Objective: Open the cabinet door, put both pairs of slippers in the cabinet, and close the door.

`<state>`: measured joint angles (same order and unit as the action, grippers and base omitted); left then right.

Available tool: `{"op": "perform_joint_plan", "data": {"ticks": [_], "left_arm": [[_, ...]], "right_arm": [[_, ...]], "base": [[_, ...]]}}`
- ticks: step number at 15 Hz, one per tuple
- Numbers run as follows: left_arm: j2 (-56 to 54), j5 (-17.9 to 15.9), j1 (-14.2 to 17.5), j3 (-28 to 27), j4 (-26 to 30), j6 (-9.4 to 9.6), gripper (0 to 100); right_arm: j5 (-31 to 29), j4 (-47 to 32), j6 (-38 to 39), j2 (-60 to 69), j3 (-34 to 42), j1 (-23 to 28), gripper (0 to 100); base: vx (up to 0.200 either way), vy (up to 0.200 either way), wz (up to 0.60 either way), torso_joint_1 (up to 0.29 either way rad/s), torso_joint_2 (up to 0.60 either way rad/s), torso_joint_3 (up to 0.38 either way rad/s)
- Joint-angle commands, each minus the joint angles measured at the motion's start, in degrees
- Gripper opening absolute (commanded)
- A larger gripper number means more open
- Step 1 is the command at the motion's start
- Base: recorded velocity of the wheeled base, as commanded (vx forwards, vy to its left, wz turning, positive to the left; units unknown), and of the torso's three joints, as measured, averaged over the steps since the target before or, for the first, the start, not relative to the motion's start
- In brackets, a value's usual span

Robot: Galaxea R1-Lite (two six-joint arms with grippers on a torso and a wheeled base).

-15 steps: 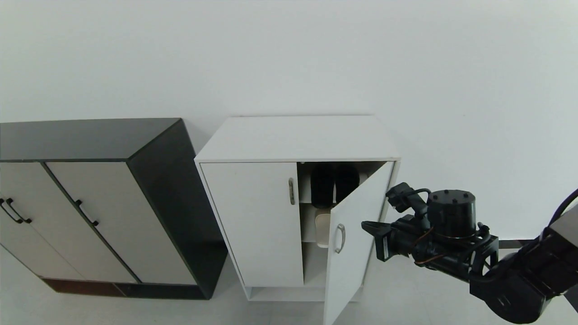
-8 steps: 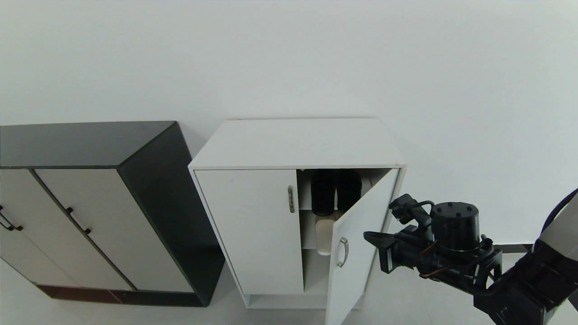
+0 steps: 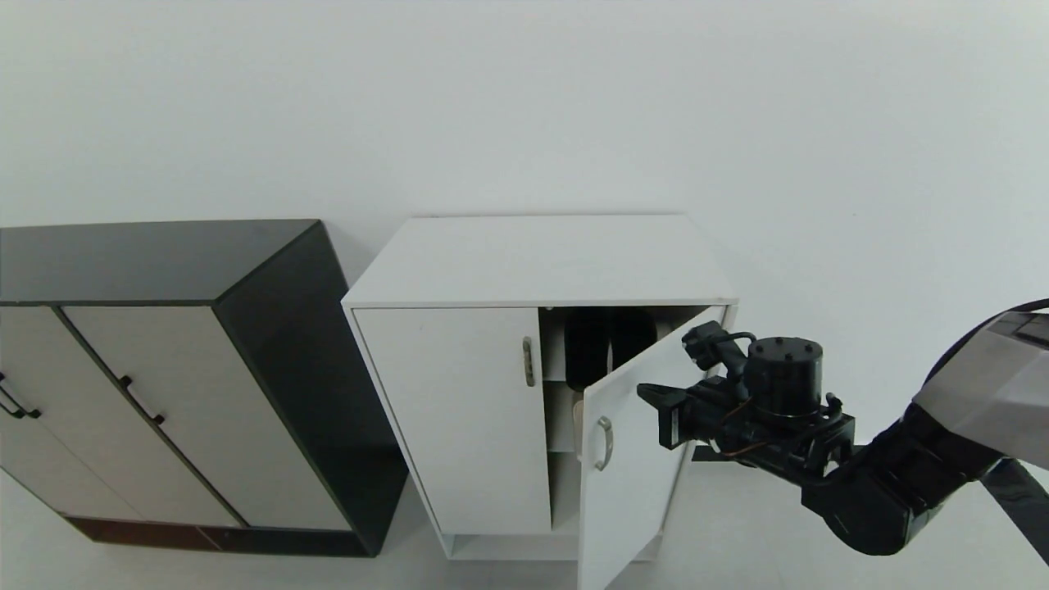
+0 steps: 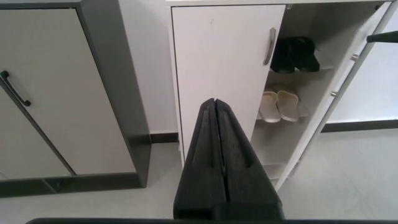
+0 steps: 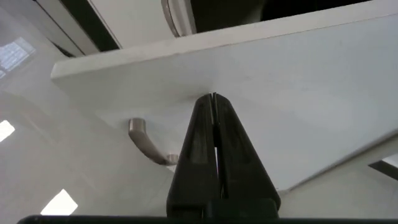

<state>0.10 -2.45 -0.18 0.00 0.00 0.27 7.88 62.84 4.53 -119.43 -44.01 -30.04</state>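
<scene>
White cabinet door (image 3: 623,492) ajar, black slippers (image 4: 295,55) above cream slippers (image 4: 278,106) inside

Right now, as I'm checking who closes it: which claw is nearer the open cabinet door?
Right. The right claw is at the outer face of the open door, near its handle; the left claw hangs back, facing the cabinet's closed door.
</scene>
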Motion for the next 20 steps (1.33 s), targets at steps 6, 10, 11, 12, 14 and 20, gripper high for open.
{"op": "perform_joint_plan", "data": {"ticks": [6,10,11,12,14,20], "left_arm": [[0.0,0.0,0.0,0.0,0.0,0.00,0],[0.0,0.0,0.0,0.0,0.0,-0.09,0],[0.0,0.0,0.0,0.0,0.0,-0.09,0],[0.0,0.0,0.0,0.0,0.0,-0.09,0],[0.0,0.0,0.0,0.0,0.0,-0.09,0],[0.0,0.0,0.0,0.0,0.0,-0.09,0]], "right_arm": [[-0.1,-4.0,0.1,-7.6,-11.3,1.2,0],[-0.1,-4.4,0.1,-10.4,-15.3,2.6,0],[-0.1,-4.9,0.1,-10.8,-16.7,3.1,0],[-0.1,-6.1,0.1,-11.2,-18.0,3.3,0],[-0.1,-6.7,0.1,-12.8,-20.5,3.8,0],[-0.1,-9.5,0.1,-15.3,-25.9,5.3,0]], "base": [[0.000,0.000,0.00,0.000,0.00,0.000],[0.000,0.000,0.00,0.000,0.00,0.000],[0.000,0.000,0.00,0.000,0.00,0.000],[0.000,0.000,0.00,0.000,0.00,0.000],[0.000,0.000,0.00,0.000,0.00,0.000],[0.000,0.000,0.00,0.000,0.00,0.000]]}}
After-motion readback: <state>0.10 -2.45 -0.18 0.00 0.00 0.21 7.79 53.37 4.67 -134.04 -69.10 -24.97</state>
